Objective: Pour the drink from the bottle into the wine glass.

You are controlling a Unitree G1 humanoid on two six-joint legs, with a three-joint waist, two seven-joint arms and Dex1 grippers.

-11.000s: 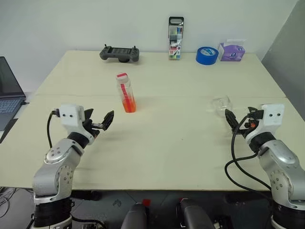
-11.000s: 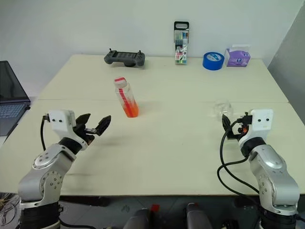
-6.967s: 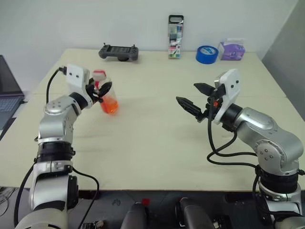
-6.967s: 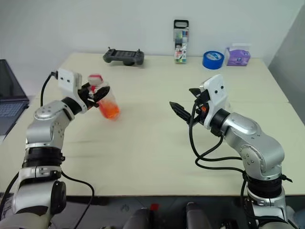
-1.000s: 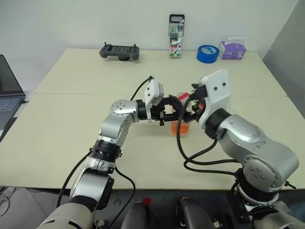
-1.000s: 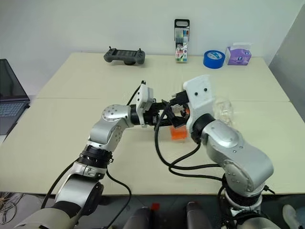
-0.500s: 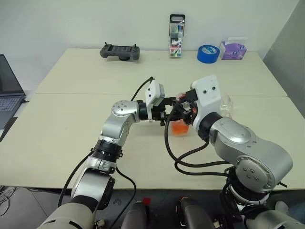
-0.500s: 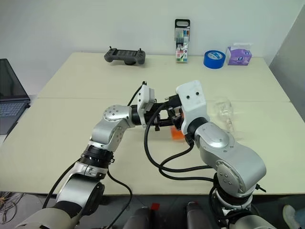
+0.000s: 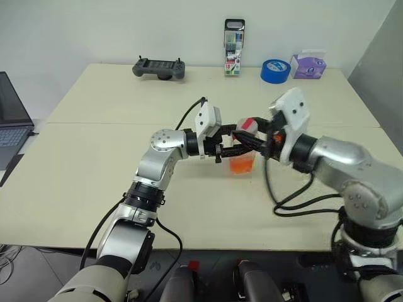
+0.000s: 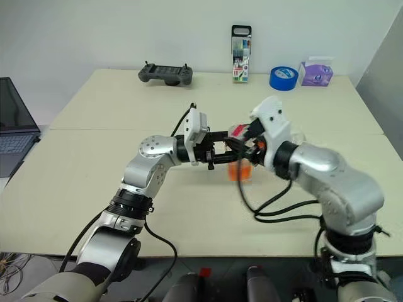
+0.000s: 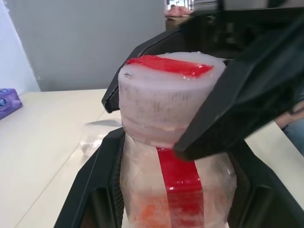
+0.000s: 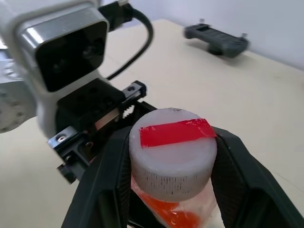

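Swung out to the right since a second ago, the right pincer (image 12: 166, 156) now clasps the cap (image 12: 172, 153) of the bottle (image 9: 242, 151), upright at mid-bench (image 9: 94, 163). Left pincer (image 11: 175, 190) grasps its body above the drink (image 9: 241, 165). Wine glass (image 11: 97, 137) lies just beyond; blue tape roll (image 9: 274, 70) and controller (image 9: 158, 68) stand far back.

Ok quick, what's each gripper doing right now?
Left gripper: closed on the bottle's body.
Right gripper: fingers around the bottle's cap, gripping it.
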